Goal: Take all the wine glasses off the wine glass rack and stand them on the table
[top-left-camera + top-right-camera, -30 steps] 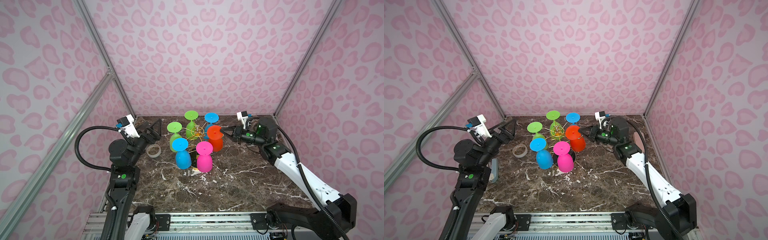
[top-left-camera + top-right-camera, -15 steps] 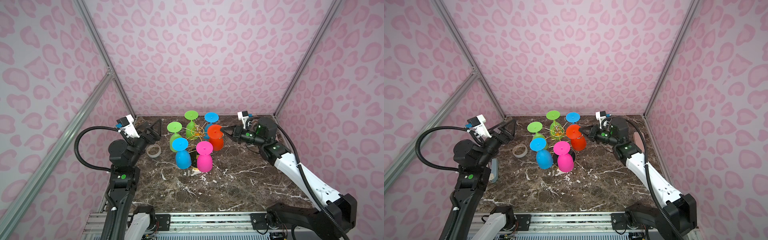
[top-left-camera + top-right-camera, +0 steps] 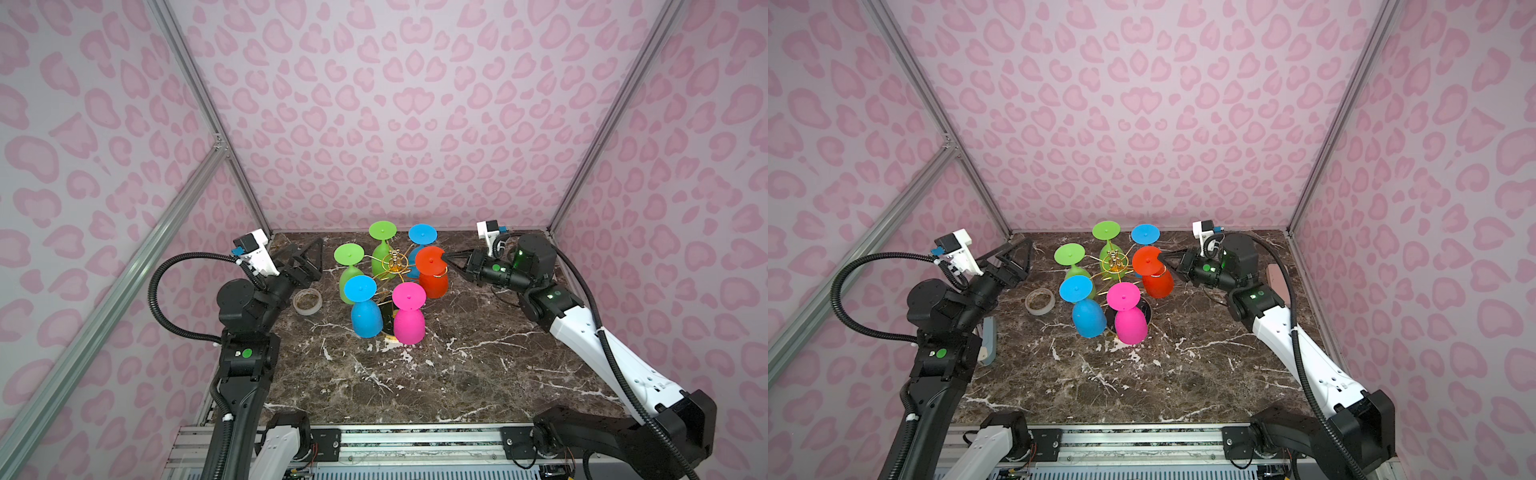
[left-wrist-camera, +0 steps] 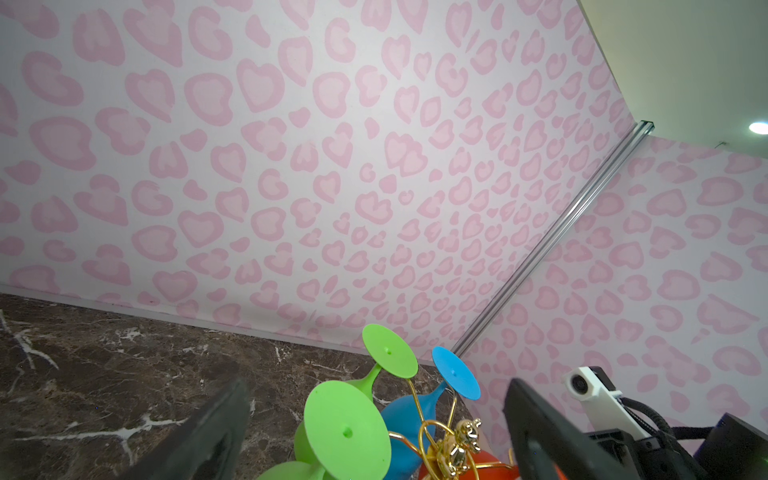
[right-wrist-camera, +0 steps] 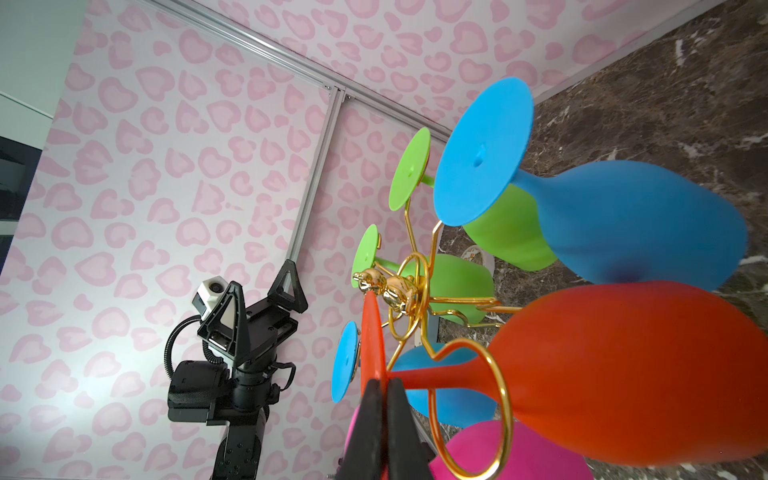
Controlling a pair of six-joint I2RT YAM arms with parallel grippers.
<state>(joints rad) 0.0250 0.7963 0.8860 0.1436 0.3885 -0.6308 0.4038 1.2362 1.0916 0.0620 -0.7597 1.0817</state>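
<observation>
My right tool [image 5: 381,384] is pinching the foot of the red wine glass [image 5: 623,374] on the wine glass rack [image 5: 415,299]; my left tool [image 3: 306,249] is hovering spread.

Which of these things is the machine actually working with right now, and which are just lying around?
In the job: gold wine glass rack; red wine glass hanging on it; right pincer, shut on that glass's foot.

Just lying about: tape roll; left pincer, open and empty; untouched on the rack: pink glass, blue glasses, green glasses.
</observation>
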